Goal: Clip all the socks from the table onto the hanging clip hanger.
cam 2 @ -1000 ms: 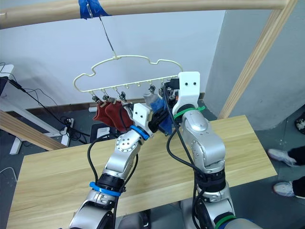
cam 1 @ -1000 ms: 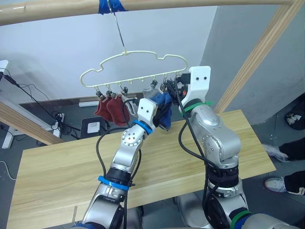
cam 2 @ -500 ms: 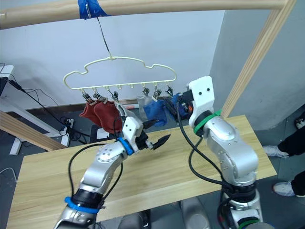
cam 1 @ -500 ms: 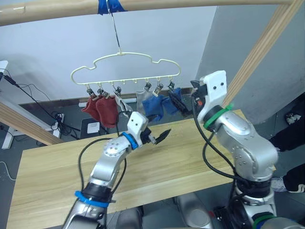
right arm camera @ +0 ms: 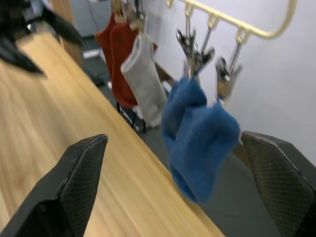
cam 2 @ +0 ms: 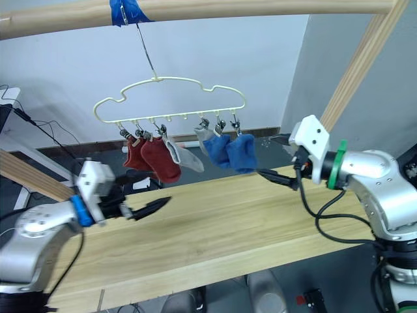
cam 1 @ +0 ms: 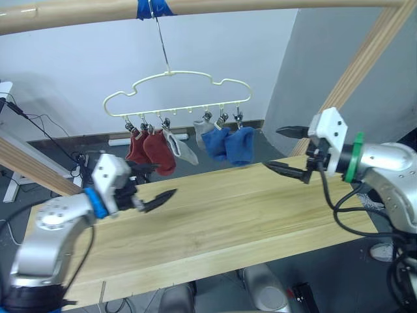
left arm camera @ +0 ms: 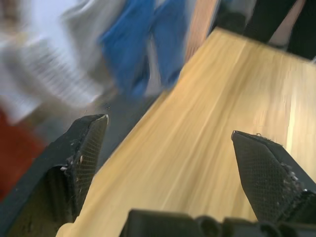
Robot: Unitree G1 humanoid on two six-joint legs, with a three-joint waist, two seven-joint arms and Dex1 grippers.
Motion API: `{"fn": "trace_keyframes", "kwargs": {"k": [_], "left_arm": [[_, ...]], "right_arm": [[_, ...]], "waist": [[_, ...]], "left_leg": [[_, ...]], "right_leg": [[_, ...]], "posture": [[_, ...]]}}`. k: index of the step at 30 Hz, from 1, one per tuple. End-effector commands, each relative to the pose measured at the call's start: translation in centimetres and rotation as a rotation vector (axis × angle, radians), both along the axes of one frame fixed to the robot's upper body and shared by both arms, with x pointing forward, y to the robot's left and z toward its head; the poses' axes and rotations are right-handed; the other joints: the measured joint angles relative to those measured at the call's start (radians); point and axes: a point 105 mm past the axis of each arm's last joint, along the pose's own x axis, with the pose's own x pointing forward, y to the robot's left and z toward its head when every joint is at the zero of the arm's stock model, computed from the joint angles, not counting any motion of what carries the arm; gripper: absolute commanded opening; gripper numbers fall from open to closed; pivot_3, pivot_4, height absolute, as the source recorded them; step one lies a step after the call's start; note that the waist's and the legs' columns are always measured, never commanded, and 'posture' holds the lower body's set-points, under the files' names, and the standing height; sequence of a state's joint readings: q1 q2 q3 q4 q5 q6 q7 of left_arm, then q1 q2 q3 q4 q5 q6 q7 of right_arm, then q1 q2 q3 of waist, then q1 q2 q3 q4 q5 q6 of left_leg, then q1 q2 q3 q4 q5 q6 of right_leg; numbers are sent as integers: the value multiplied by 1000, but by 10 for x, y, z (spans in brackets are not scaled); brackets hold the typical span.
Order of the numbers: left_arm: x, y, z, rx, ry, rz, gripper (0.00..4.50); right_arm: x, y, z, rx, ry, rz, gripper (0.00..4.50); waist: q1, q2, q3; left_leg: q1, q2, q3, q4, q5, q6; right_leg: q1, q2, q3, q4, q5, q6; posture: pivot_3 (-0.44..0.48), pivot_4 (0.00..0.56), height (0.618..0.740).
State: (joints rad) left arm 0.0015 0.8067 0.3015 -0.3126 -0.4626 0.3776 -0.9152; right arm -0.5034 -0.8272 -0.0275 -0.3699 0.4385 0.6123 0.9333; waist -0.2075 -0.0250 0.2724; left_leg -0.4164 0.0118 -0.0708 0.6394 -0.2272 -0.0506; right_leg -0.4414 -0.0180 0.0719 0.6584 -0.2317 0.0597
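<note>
Both arms have swung well apart since half a second ago: my left gripper (cam 1: 151,186) has dropped back toward the left end of the worktop (cam 1: 215,225), and my right gripper (cam 1: 287,150) has pulled away from the hanger to the right, over the far right part of the planks. Each gripper is spread wide with nothing between its fingers.

I see no socks lying on the worktop. The wooden pole (cam 1: 78,14) runs across the top, with a wrap of blue tape (cam 1: 151,7) where the hook hangs. The clip hanger (cam 1: 176,98) hangs below it, above the worktop's far edge, sitting slightly further right than before.

All six socks hang from its clips: the two red socks (cam 1: 151,149) touching each other at the left, a grey sock (cam 1: 180,147) just beside them, a second grey sock (cam 1: 203,132) partly behind the two blue socks (cam 1: 232,143) at the right.

I can read no writing or labels anywhere.
</note>
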Motion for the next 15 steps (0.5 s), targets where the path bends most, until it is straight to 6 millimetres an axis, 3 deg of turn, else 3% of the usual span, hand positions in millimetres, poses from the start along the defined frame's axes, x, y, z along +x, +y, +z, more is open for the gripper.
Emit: {"fn": "trace_keyframes", "kwargs": {"k": [1, 3, 9, 15], "left_arm": [[-1, 31, 13, 45, 8, 105, 4459], [2, 46, 13, 88, 25, 172, 4459], [4, 62, 15, 127, 35, 228, 4459], [6, 61, 18, 46, 53, 223, 4459]], "right_arm": [[-4, -7, 12, -69, -78, 74, 4500], [-4, -11, 12, -86, -73, 88, 4500], [1, -16, 15, -99, -85, 96, 4500], [4, -13, 16, -96, -96, 105, 4500]], "waist": [[12, 0, 0], [20, 0, 0], [43, -2, -1], [56, -2, -1]], "left_leg": [[0, 0, 0, 0, 0, 0], [0, 0, 0, 0, 0, 0], [0, 0, 0, 2, 0, 0], [0, 0, 0, 3, 0, 0]], "right_leg": [[0, 0, 0, 0, 0, 0], [0, 0, 0, 0, 0, 0], [1, -1, 0, 0, 0, 0], [0, -1, 0, 2, 1, 0]], "posture": [[-147, 190, 740], [-141, 186, 740], [-127, 170, 740], [-122, 173, 740]]}}
